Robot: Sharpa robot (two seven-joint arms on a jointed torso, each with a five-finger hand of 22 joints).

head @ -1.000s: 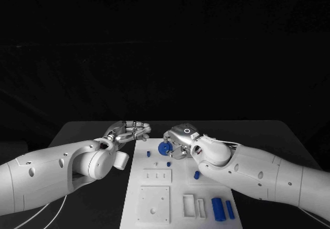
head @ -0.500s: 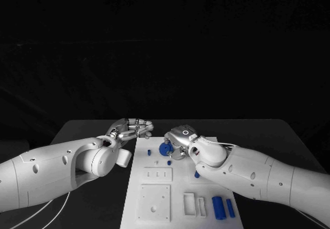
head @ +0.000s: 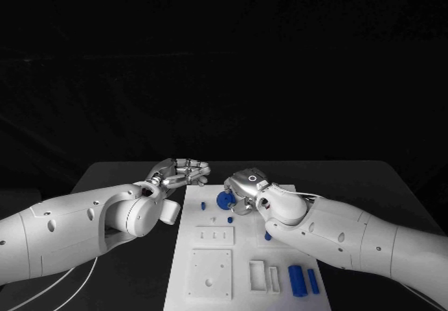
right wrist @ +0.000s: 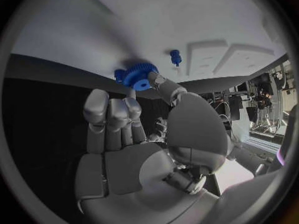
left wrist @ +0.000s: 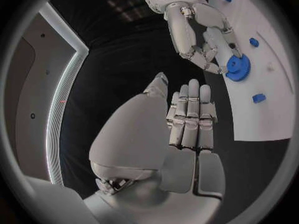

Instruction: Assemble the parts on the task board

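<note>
Slightly farther from the robot than a second ago, the left hand (head: 180,172) is seen curled on nothing beside the task board (head: 210,285). Just beyond its fingertips, the blue gear (head: 224,200) is pinched by the right hand (head: 245,190) against the board, so seating appears under way.

A black worktop (head: 122,173) stands before a dark backdrop (head: 224,78); a pale lit strip (left wrist: 62,99) glows beside it.
</note>
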